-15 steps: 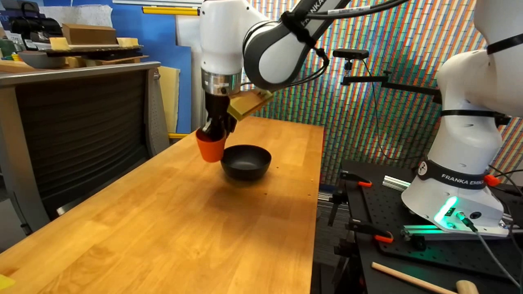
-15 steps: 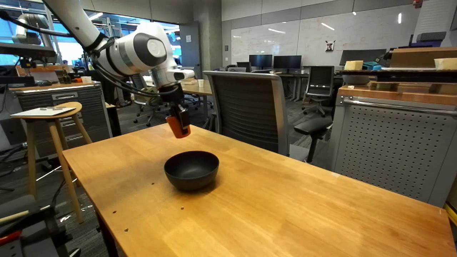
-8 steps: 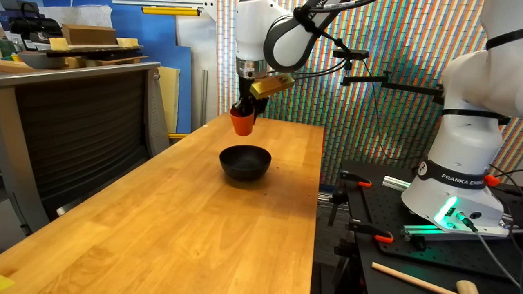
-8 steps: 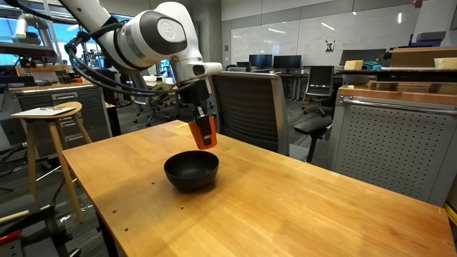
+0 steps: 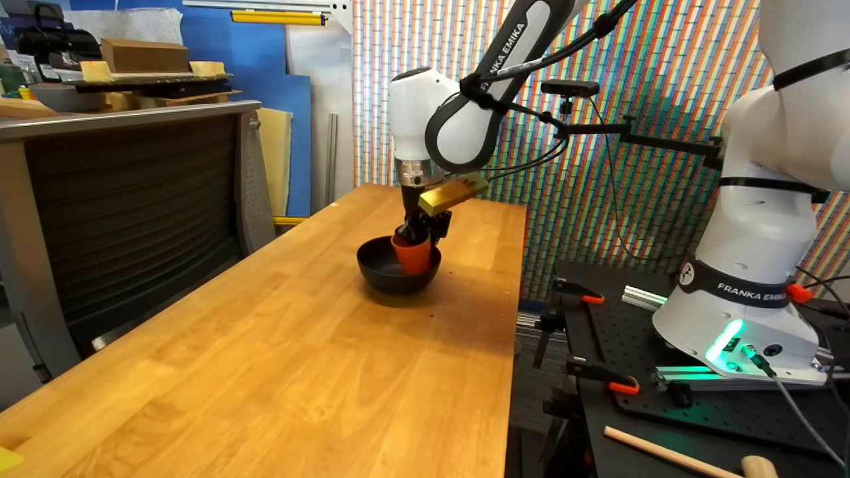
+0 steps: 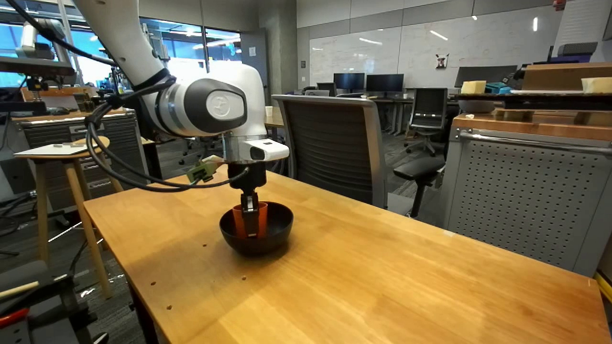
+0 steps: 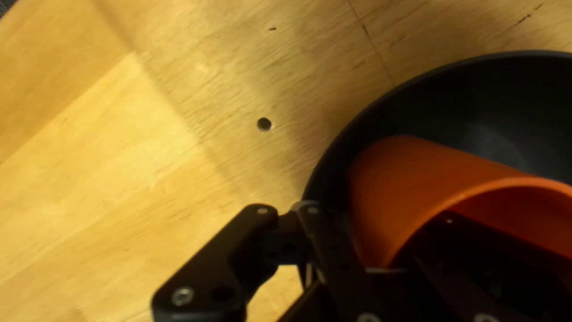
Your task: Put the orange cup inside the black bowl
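The orange cup (image 5: 413,257) is inside the black bowl (image 5: 380,277), roughly upright and near the bowl's side. Both show in an exterior view too, the cup (image 6: 262,220) partly behind a finger and the bowl (image 6: 281,228) around it. My gripper (image 5: 428,235) points down at the cup with one finger inside it and one outside, shut on its wall. In the wrist view the cup (image 7: 402,183) lies against the gripper and the bowl (image 7: 482,94) is around it. The fingertips are hidden there, and I cannot tell whether the cup's base touches the bowl's bottom.
The bowl stands on a wooden table (image 5: 279,372). An office chair (image 6: 330,148) stands at the table's edge. The robot's base (image 5: 737,332) and a black bench with clamps (image 5: 597,378) are beside the table. Cables (image 6: 124,177) hang from the arm.
My gripper has carried the cup from beside and above the bowl to over it, then down into it. The bowl has not moved visibly.
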Controlling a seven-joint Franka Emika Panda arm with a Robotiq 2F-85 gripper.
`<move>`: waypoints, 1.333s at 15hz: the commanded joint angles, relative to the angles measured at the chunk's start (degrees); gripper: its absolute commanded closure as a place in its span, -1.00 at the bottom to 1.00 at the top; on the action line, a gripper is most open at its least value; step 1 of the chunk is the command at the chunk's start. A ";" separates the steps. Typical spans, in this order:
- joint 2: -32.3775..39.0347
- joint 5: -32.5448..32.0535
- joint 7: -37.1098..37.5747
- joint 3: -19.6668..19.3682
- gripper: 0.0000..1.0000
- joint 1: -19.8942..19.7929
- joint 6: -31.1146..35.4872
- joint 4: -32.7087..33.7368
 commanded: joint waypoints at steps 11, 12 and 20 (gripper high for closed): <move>-15.42 -18.90 -2.50 -7.02 -0.91 6.16 6.76 -2.94; -18.47 -18.85 -4.93 -5.71 -0.98 4.59 4.41 -3.54; -29.67 -9.13 -22.76 1.55 -1.00 -3.34 -13.33 -5.75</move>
